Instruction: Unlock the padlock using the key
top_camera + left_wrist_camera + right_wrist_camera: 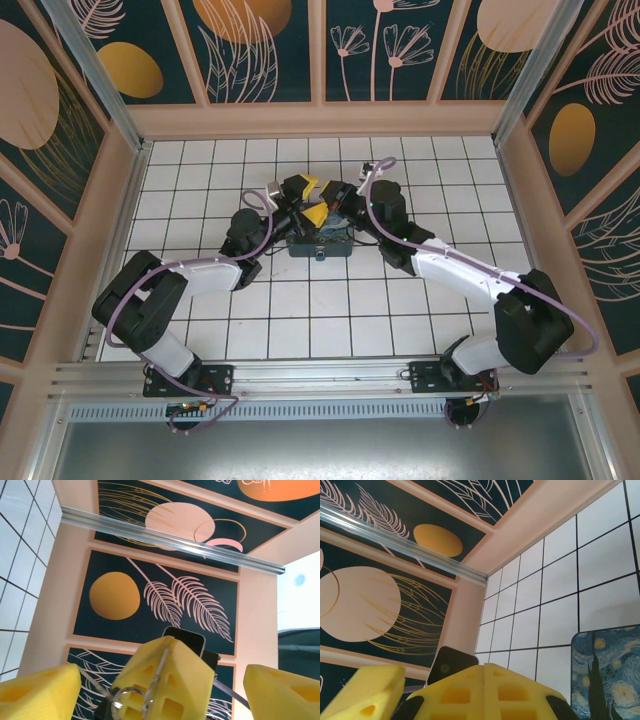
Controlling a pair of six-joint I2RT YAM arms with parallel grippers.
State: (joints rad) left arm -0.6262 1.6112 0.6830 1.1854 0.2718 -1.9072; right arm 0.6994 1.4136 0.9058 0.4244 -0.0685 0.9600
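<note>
Key (161,670), one, thin grey metal on a ring (123,700), pinched by clenched right gripper (485,680)
Left gripper (312,200) splayed around it, empty

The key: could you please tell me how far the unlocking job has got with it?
Done: the key looks picked up, pinched in the shut right gripper with its ring sticking out. In hand: the open left gripper straddles those fingers near the painted box, possibly to take the key over. Left: putting the key into the padlock and turning it; nothing here shows it unlocked.
</note>
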